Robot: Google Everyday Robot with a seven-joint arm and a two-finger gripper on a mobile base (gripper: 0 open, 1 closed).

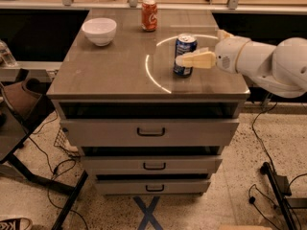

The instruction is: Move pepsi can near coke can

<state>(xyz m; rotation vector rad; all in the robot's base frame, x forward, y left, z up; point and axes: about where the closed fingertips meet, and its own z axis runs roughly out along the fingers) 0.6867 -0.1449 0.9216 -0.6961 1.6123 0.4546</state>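
Observation:
The pepsi can [184, 46], dark blue with a silver top, stands upright right of centre on the cabinet top [115, 66], inside a white arc of light. The coke can [149, 14], red-orange, stands upright near the back edge, apart from the pepsi can. My gripper [187, 56] reaches in from the right at can height. It is open, and its near cream finger [196, 60] crosses in front of the pepsi can's lower half. The far finger is mostly hidden behind the gripper's body. The can stands on the top.
A white bowl [100, 30] sits at the back left of the top. The cabinet has three drawers [151, 131] below. A counter edge [153, 4] runs behind. Cables and a stand [276, 186] lie on the floor at right, and a chair base [29, 171] at left.

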